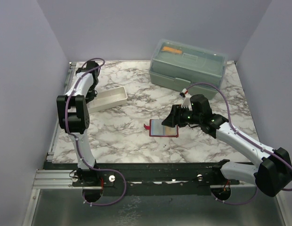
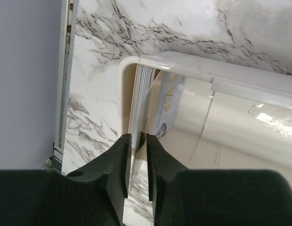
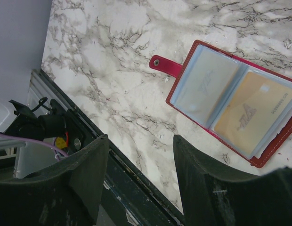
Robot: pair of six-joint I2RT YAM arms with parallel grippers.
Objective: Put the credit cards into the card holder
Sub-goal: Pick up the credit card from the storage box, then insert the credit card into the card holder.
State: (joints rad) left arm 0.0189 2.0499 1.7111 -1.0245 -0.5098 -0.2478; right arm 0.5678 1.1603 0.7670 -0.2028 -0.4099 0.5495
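Note:
The dark-red card holder (image 1: 163, 127) lies open on the marble, its snap tab to the left. In the right wrist view the holder (image 3: 183, 63) shows a grey-blue face and a tan card face in clear sleeves. My right gripper (image 1: 173, 117) hovers at its right edge, part open and empty (image 3: 141, 141). A stack of credit cards (image 2: 140, 94) stands on edge at the end of the white tray (image 2: 193, 63). My left gripper (image 2: 138, 139) is just over the stack's near end, with the jaws only a narrow gap apart. In the top view the left gripper (image 1: 93, 92) is at the tray's left end.
The white tray (image 1: 110, 98) sits at the back left. A pale-green lidded box (image 1: 188, 63) stands at the back right. The table's black front rail (image 3: 113, 160) is at the lower left of the right wrist view. A purple wall is close on the left.

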